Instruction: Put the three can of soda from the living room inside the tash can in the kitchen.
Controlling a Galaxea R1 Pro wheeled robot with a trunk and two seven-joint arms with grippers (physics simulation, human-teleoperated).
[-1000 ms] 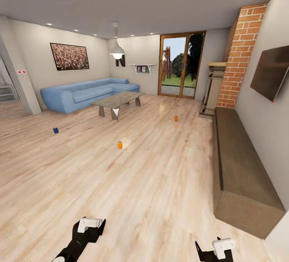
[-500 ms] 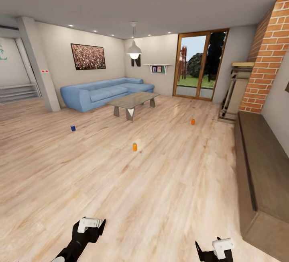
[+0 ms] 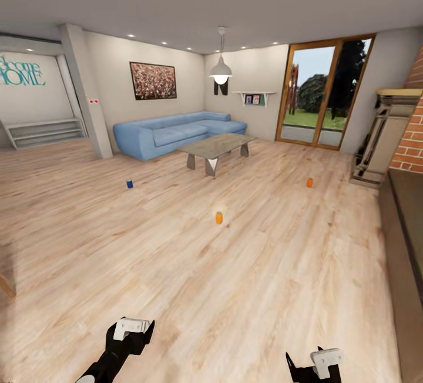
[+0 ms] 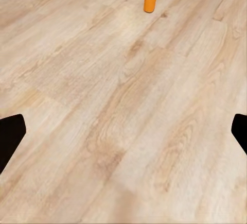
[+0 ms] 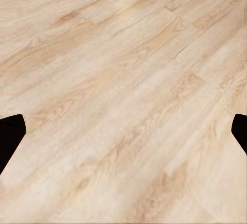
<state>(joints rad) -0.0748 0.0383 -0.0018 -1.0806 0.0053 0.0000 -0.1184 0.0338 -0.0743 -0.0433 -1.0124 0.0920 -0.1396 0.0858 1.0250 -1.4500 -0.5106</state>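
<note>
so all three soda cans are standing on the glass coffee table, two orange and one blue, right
Not quite. The head view shows the two small orange cylindrical cans and the dark blue can standing on the light wooden floor, not on the glass-topped coffee table. The colours and count are right.

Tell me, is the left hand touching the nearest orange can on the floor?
Apart. The head view shows the left hand low in front, with bare wooden floor between it and the orange can.

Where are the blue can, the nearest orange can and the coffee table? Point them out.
blue can (image 3: 130,184), head view, its side.
nearest orange can (image 3: 219,217), head view, its side.
coffee table (image 3: 218,144), head view, glass top.
</note>
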